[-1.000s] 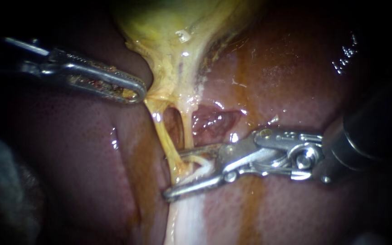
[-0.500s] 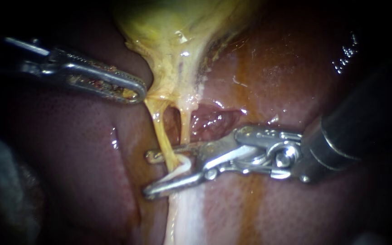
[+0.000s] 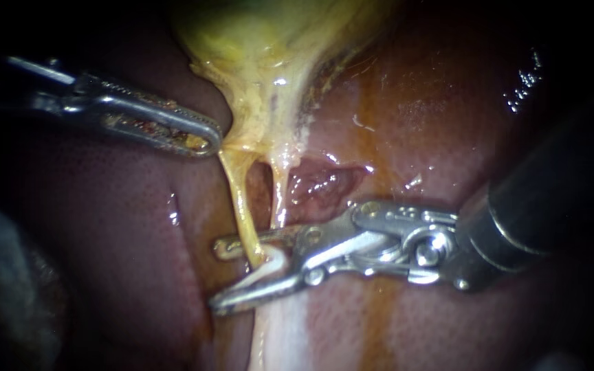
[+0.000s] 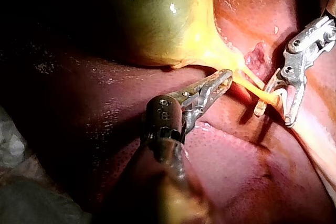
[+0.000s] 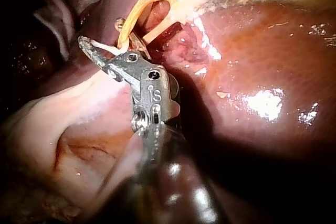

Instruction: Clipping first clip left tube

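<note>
- The left tube [image 3: 240, 203], a thin yellow strand running down from the gallbladder's neck, is the one I am after. Its lower end lies in the mouth of a small white V-shaped clip [image 3: 269, 260].
- The clip sits in my right instrument [image 3: 223, 276], a silver hinged tip on a dark shaft. Its jaws stand wide apart, one on each side of the left tube, and each bears on a leg of the clip, so they carry the clip open.
- I judge the step to be placement. The clip straddles the tube but is not yet squeezed shut.
- The right tube [image 3: 280, 196], a paler strand just beside the left one, drops behind the upper jaw near the hinge. I cannot tell whether it is clear of the clip.
- The next move calls for a check that only the left tube lies in the V, and that both jaw tips show past it. Then I close squarely across it, without pulling.
- The glossy yellow-green gallbladder [image 3: 256, 48] narrows toward both tubes.
- My left instrument [image 3: 204, 137], a slim grey serrated tip, has its jaws closed on the gallbladder at the edge of the neck. It draws the tissue aside, so the tubes look taut.
- The dark red, wet liver [image 3: 104, 227] lies beneath everything.
</note>
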You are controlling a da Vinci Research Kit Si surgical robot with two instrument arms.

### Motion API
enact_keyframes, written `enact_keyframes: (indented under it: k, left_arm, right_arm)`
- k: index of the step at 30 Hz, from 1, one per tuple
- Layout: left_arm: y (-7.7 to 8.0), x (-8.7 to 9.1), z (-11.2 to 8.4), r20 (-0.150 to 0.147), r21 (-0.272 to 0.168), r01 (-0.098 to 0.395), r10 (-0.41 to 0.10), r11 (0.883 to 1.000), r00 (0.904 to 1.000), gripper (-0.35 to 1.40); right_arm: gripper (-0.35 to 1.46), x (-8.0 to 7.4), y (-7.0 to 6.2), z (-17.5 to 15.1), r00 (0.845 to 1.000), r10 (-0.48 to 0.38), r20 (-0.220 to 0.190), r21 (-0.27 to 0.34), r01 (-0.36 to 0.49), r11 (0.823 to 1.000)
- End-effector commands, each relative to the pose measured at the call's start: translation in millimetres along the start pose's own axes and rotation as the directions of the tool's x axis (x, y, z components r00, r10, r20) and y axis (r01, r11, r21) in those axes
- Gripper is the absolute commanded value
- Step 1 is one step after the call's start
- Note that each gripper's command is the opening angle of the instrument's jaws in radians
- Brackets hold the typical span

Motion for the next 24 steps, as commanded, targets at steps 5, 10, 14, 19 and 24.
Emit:
enact_keyframes:
  k: [5, 10, 14, 19, 24]
  left_arm:
    - [0.0, 0.0, 0.0, 0.001, -0.001, 0.000, 0.000, 1.000, 1.0000, -0.35]
    - [0.0, 0.0, 0.0, 0.001, -0.001, 0.000, 0.000, 1.000, 1.0000, -0.35]
    - [0.0, 0.0, 0.0, 0.001, -0.001, 0.000, 0.000, 1.000, 1.0000, -0.35]
    - [0.0, 0.0, 0.0, 0.001, -0.001, 0.000, 0.000, 1.000, 1.0000, -0.35]
    - [0.0, 0.0, 0.0, 0.001, -0.001, 0.000, 0.000, 1.000, 1.0000, -0.35]
  right_arm:
    - [0.44, 1.9, -1.9, 0.2, 0.999, 0.006, -0.033, 0.031, -0.005, 1.000]
    - [0.43, 2.6, -2.7, 0.5, 0.999, 0.008, -0.041, 0.043, -0.006, 0.999]
    - [0.39, 2.6, -2.7, 0.5, 0.999, 0.008, -0.040, 0.045, -0.006, 0.999]
    - [0.28, 2.8, -2.6, 0.2, 0.999, 0.009, -0.041, 0.046, -0.007, 0.999]
    - [0.07, 2.9, -2.4, -0.3, 1.000, 0.010, -0.022, 0.034, -0.010, 0.999]
